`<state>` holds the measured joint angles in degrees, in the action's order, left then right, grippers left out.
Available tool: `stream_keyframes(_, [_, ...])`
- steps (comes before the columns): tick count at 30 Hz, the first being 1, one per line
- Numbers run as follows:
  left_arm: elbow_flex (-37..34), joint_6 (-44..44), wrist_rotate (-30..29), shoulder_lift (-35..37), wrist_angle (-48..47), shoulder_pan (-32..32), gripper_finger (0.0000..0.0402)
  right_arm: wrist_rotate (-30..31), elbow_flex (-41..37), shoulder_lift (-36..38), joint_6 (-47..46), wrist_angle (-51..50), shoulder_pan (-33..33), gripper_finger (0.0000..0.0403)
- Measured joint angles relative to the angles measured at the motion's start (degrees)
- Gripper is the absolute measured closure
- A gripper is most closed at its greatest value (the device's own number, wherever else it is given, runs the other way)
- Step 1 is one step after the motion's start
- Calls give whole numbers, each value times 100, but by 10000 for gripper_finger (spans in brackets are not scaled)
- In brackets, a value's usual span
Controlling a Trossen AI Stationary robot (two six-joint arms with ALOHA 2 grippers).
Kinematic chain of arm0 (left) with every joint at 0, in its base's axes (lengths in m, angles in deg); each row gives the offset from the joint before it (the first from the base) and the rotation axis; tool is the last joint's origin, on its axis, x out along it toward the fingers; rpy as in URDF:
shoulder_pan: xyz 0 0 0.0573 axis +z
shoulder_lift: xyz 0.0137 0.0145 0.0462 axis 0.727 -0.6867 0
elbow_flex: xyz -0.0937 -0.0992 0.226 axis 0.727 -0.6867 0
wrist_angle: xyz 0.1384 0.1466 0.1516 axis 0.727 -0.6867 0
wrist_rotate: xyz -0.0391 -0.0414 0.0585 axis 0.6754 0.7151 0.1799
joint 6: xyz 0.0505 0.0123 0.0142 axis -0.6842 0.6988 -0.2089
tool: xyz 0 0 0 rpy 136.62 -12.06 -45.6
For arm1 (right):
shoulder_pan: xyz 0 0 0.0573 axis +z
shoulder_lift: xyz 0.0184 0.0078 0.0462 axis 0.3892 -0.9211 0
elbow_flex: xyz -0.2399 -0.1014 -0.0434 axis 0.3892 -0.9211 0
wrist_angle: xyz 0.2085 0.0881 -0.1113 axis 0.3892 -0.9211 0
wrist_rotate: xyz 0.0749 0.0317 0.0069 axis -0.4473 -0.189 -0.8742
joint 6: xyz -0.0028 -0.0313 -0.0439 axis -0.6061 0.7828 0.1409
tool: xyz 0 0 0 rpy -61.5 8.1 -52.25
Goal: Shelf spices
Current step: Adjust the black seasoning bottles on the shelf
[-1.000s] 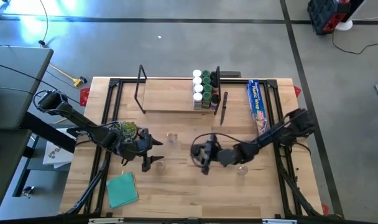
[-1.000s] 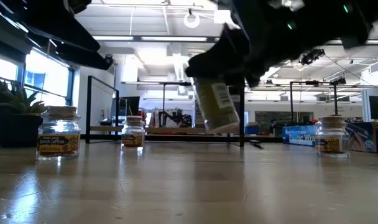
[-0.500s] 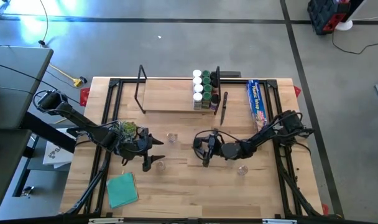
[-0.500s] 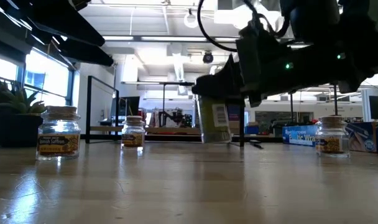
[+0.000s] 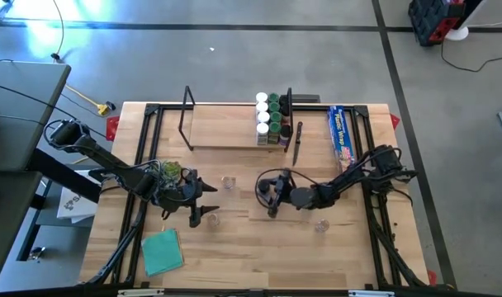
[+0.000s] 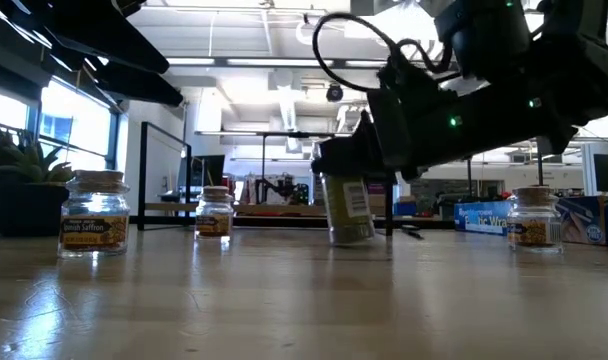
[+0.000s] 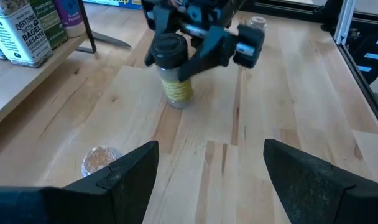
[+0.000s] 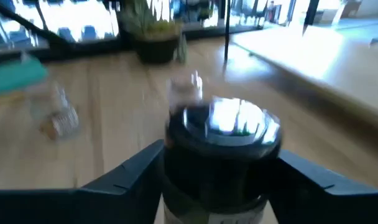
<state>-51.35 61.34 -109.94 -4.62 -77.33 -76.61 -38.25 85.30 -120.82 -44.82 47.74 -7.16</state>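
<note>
**Dark-lidded spice jar set on counter, right hand around it**

Dark-lidded jar (image 7: 172,70) is seen tilted slightly, its base on or just above the light-wood counter (image 5: 234,247), mid-counter in front of the shelf (image 5: 226,125). Right hand (image 5: 272,195) is placed around the jar's lid, fingers (image 8: 124,177) flanking it; whether they press it cannot be told. Left hand (image 5: 203,203) is held spread wide, nothing in it, above a cork-topped saffron jar (image 6: 95,213). Rows of jars (image 5: 270,119) are stood at the shelf's right end. Two more loose jars (image 6: 215,212) (image 6: 530,217) are noted on the counter.
</note>
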Motion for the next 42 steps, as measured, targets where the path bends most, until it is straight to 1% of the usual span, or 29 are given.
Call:
stream_keyframes(2, [0,-1,0,0,0,0,117,-40,-12,-22,-52,-166,0,152])
stream_keyframes(4, [0,0,2,0,-2,0,117,-98,-11,-18,-43,-190,2,143])
stream_keyframes(10, [0,0,11,0,-2,0,117,-135,-7,55,-23,-328,46,137])
stream_keyframes(14, [0,0,11,0,0,0,117,-141,-7,368,-21,-598,50,137])
stream_keyframes(18, [-2,0,12,0,0,-1,117,-140,-7,862,-21,-1010,49,136])
stream_keyframes(20, [-1,0,21,0,-2,-2,117,-177,-7,1160,-21,-1353,50,136])
stream_keyframes(22, [0,0,64,0,-1,-2,117,-374,3,1482,-28,-1799,48,135])
stream_keyframes(27, [-2,-2,72,0,-8,-2,117,-582,267,2123,-281,-3434,48,135])
stream_keyframes(29, [-2,-2,74,0,-9,-2,117,-605,402,2165,-416,-3988,40,135])
stream_keyframes(31, [-2,-2,73,0,-1,-2,117,-690,494,2128,-497,-4236,19,135])
stream_keyframes(35, [-2,-2,73,0,-7,-2,117,-949,567,1958,-510,-4275,-2,135])
stream_keyframes(42, [-2,-1,74,0,3,-2,117,-954,590,1801,-507,-4272,-2,137])
